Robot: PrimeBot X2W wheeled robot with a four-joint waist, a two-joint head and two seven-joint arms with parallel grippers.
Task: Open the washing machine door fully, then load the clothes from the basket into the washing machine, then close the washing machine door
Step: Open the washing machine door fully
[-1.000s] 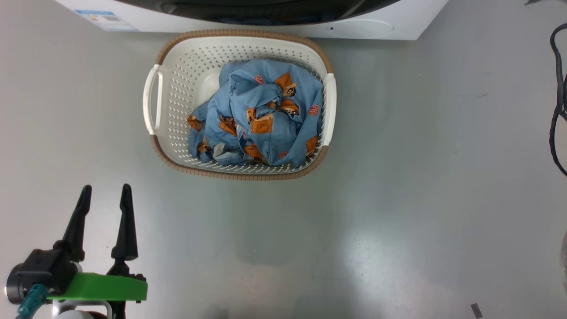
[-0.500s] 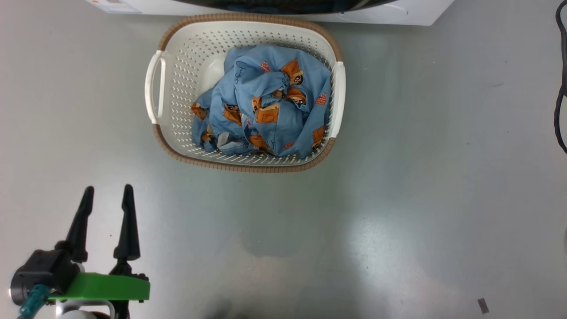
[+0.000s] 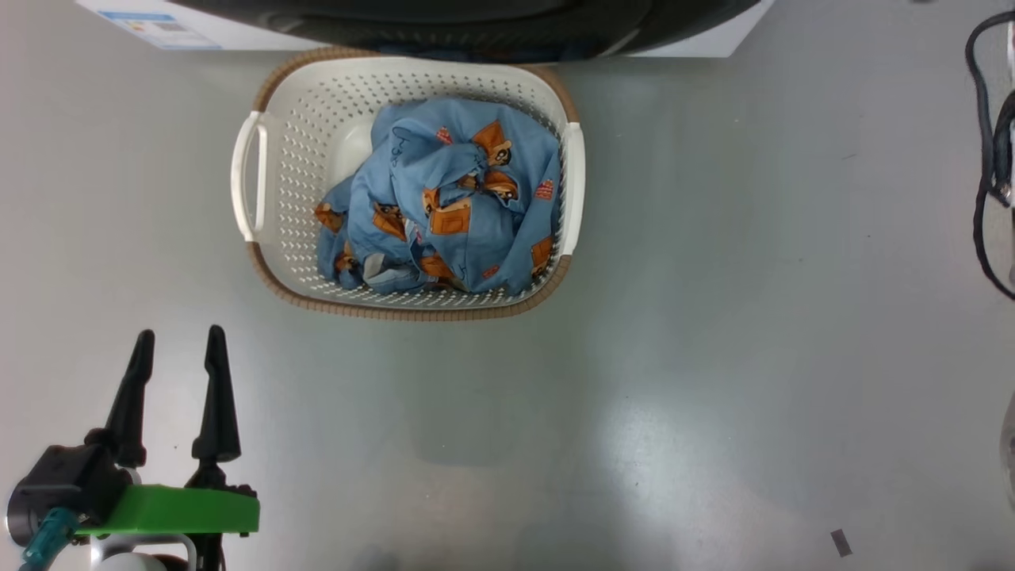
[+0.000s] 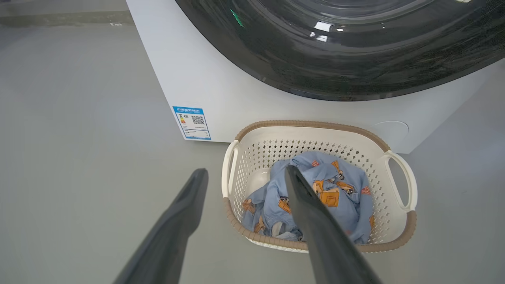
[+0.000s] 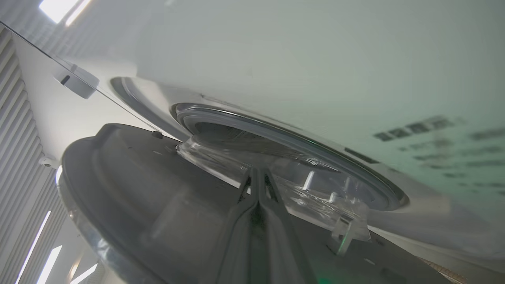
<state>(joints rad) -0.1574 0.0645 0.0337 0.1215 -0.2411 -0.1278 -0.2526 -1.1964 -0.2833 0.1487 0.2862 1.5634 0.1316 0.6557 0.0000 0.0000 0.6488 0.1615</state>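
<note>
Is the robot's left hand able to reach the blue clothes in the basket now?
Probably yes. The left gripper is open and empty, the clothes lie heaped in the open-topped basket, and bare floor lies between them.

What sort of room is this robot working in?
Probably a laundry area or test lab: a big white front-loading washing machine, a cream perforated plastic basket of light-blue patterned clothes, on bare grey floor.
</note>
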